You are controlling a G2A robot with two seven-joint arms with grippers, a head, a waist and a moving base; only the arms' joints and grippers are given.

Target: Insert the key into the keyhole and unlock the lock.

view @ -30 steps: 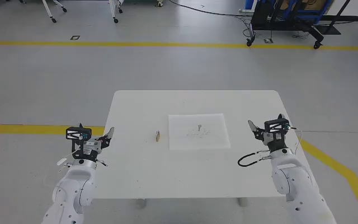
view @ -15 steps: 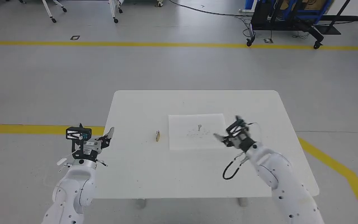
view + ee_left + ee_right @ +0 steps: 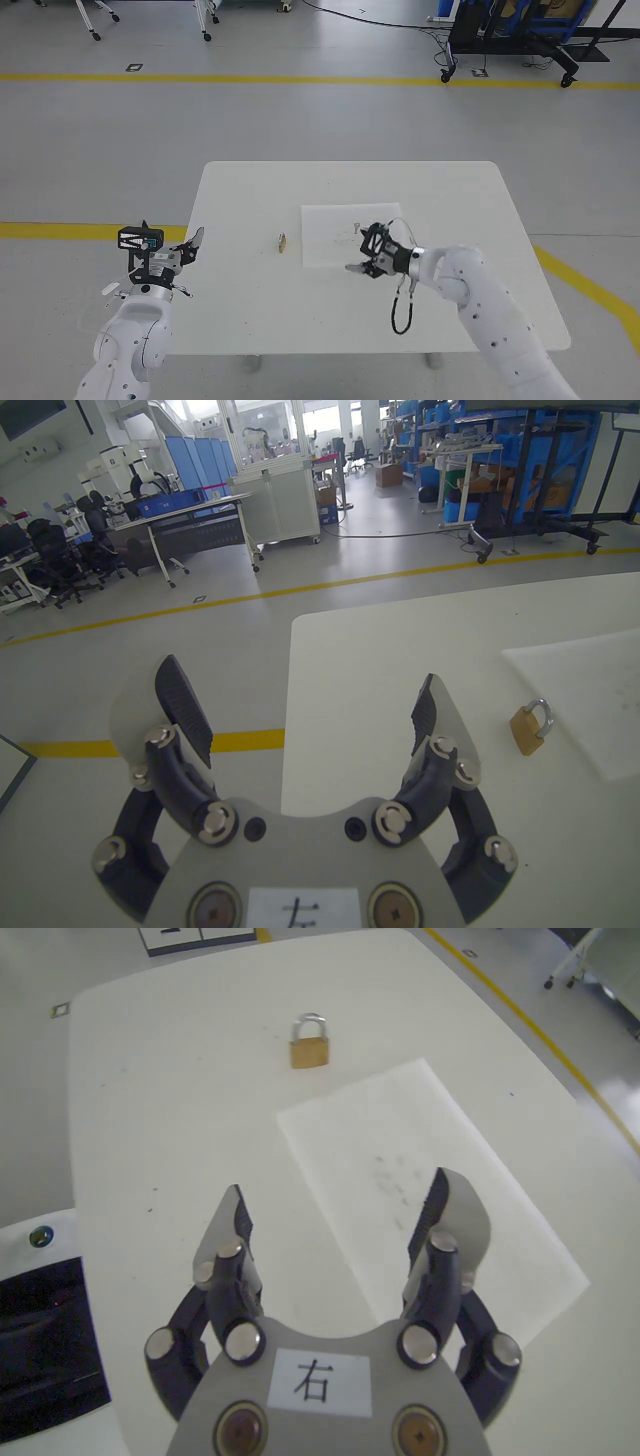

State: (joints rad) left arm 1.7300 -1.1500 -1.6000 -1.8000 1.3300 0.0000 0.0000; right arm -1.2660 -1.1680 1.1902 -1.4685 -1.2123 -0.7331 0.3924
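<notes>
Task status: no step is complete. The lock point(image 3: 282, 241) stands upright on the bench point(image 3: 450, 190) with its shackle closed, just beside the edge of the white mat point(image 3: 385, 215), and no key stands in it. Both sets of jaws are spread apart and hold nothing. The right jaws hang low over the mat, pointed toward the lock, which stands well ahead of them. The key point(image 3: 354, 227) is judged to be the small mark on the mat just beside the right jaws (too small to confirm). The left jaws sit at the left edge of the bench, well apart from the lock. Remaining, by estimate: grip the key, steady the lock, insert, turn.
</notes>
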